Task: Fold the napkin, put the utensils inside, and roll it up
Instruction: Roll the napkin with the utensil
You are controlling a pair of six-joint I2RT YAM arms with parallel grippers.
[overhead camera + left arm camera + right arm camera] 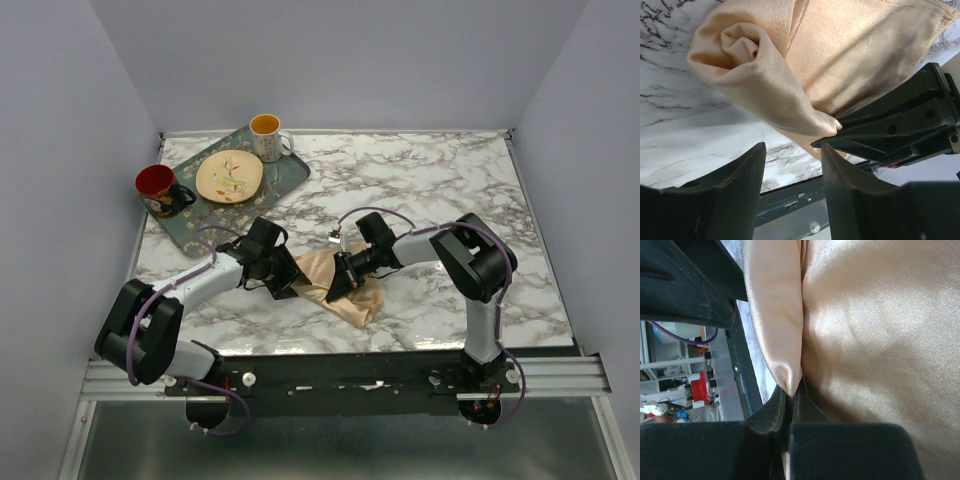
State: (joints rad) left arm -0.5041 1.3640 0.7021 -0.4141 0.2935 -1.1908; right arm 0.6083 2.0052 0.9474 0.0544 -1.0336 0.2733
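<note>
On the marble desk [450,200], right pincer [791,390] clenches a fold of the rolled napkin [840,60]; left pincer [792,147] gapes, released, beside it.

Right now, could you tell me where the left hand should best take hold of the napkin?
Probably across the napkin's rolled end, coming from the left: the coil there is thick and bunched, it faces the open left hand, and the right hand pinches the cloth farther along.

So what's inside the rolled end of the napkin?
Only spiralled cloth shows in the open end of the napkin, seen from the left wrist view. No metal is visible; the folds hide anything deeper inside.
</note>
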